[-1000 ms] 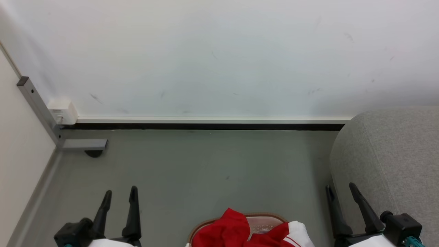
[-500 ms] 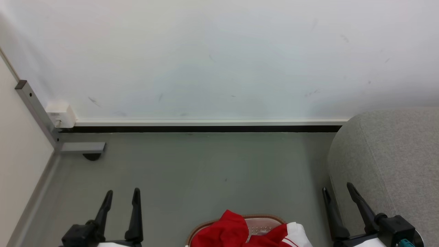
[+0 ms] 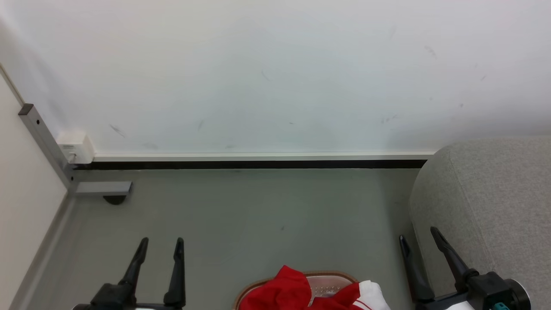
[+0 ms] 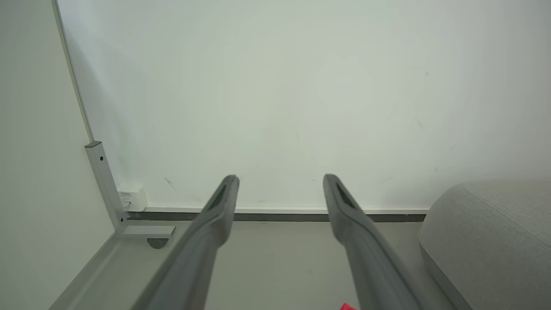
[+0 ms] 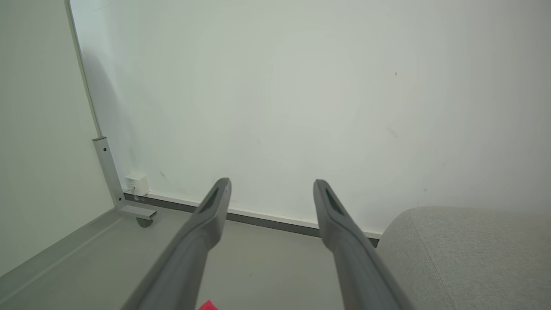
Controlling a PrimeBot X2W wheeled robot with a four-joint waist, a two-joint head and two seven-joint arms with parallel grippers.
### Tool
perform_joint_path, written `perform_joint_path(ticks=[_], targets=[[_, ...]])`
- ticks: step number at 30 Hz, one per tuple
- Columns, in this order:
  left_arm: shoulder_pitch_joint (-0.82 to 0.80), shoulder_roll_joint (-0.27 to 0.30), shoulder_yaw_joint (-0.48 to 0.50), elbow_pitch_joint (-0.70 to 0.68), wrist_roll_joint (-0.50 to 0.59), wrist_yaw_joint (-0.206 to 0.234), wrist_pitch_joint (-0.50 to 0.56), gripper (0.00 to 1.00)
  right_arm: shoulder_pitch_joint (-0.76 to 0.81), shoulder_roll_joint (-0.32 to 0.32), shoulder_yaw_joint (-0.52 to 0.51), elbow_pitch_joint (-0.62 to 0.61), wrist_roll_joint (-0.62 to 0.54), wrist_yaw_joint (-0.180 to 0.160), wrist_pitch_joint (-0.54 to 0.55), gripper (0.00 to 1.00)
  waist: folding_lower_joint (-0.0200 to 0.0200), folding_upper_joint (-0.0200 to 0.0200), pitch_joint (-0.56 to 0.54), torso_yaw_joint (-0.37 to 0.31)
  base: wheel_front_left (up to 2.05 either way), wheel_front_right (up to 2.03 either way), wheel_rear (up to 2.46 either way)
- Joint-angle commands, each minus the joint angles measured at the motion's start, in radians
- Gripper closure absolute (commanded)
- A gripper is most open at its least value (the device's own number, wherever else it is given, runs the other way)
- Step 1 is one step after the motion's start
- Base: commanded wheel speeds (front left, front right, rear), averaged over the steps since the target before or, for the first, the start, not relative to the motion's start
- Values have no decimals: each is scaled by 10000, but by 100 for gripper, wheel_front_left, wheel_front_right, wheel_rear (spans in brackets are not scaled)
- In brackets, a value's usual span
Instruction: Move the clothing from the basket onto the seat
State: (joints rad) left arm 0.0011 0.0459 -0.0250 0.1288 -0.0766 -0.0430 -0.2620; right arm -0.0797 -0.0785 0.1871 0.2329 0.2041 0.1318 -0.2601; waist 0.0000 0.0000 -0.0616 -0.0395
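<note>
1. The clothing sits heaped in the basket, a bunched pile with no real long axis.
2. Left of the basket: my left pincer. Right of it: my right pincer. Both gape wide, holding nothing.
3. The seat is right of the basket, beside my right pincer, so that arm looks handier, I'd say.

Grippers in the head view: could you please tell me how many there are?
2. The left gripper stands at lower left above the floor, fingers apart; the right gripper is at lower right, beside the seat, fingers apart too.
</note>
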Motion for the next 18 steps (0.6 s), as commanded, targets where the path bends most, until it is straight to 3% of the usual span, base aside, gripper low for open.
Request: perform_joint_path(ticks=[1, 18], targets=[[141, 83, -6, -20, 174, 11, -37, 0, -40, -33, 21, -33, -197, -21, -63, 0, 0, 0, -6, 5, 0, 0, 0], [165, 77, -118, -12, 56, 23, -30, 0, 34, -107, 11, -81, 29, -21, -43, 0, 0, 0, -34, 27, 0, 0, 0]])
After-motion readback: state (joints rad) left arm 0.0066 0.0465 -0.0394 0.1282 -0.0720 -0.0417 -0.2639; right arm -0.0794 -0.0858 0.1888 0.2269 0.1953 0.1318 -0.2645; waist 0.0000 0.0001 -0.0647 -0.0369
